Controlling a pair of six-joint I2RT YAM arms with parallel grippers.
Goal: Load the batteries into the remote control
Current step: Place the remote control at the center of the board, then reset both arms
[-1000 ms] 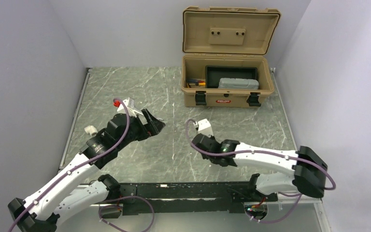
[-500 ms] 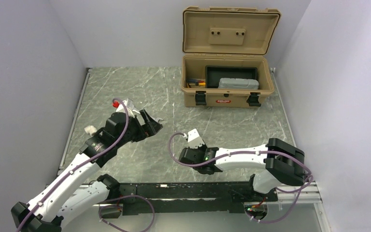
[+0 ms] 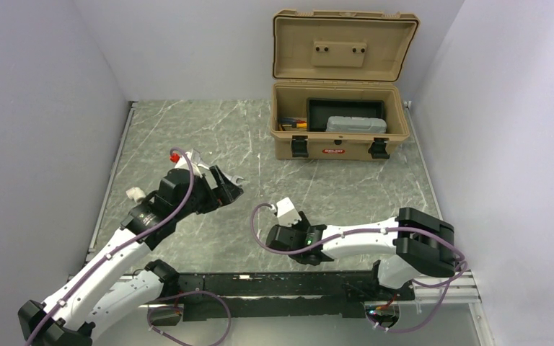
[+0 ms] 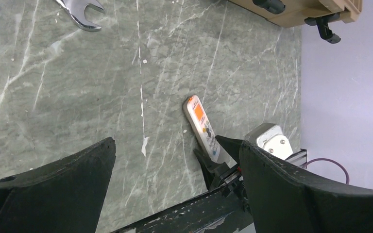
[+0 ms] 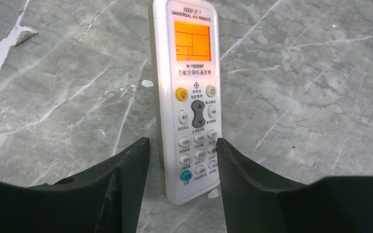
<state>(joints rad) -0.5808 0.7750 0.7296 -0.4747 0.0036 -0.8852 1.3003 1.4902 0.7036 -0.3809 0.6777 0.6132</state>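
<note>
Near the front edge of the grey marbled bench (image 3: 209,130), the slim white remote control (image 5: 189,102), with its orange screen and small grey buttons, lies flat and face up; its button end sits between the two black fingers (image 5: 126,184) of the right tool (image 5: 182,167), which stand close along both long edges; the pictures do not show whether they press on the casing or merely flank it; the screen end points away from that tool, onto bare stone. Seen from the left wrist, the same remote control lies well ahead of the left tool (image 4: 177,145), whose broad black fingers are spread wide apart with nothing between them but bench; the left tool hovers above the surface. A silver open-ended wrench (image 4: 82,12) lies on the bench beyond the left tool, well apart from the remote control. At the far side stands a tan plastic toolbox (image 3: 317,140) with its lid swung up; inside are a black tray (image 3: 346,108) and a grey case (image 3: 357,125). A small white plastic fitting (image 3: 134,193) rests near the bench's left edge, beside the left arm.
</note>
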